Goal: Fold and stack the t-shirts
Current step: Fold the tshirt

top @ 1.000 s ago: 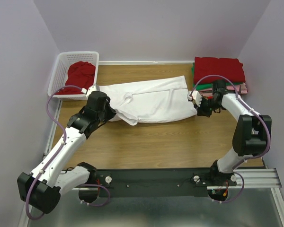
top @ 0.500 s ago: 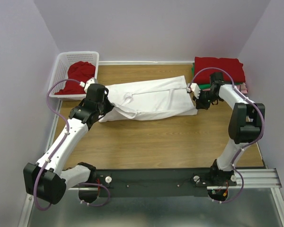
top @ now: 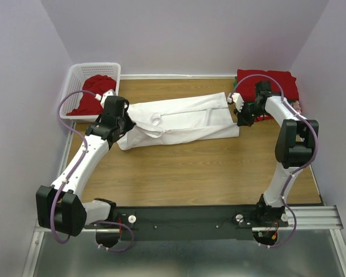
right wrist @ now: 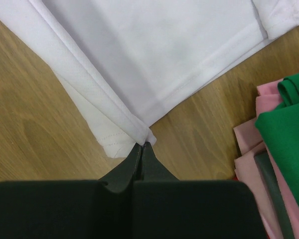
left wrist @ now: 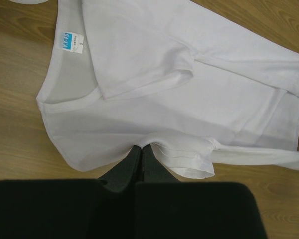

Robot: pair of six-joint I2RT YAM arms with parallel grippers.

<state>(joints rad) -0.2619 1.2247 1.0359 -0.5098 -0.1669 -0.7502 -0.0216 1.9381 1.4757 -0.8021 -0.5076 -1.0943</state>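
We hold the white t-shirt stretched long across the table, between the basket and the folded stack. Our left gripper is pressed together on a pinch of its near edge by the sleeve, and our right gripper is pressed together on the very tip of the hem corner. That thin hold may slip if we pull unevenly, the tucked sleeve may fall open, and our right arm, close to the stack, may knock it.

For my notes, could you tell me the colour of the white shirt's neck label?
The neck label is blue; left wrist view.
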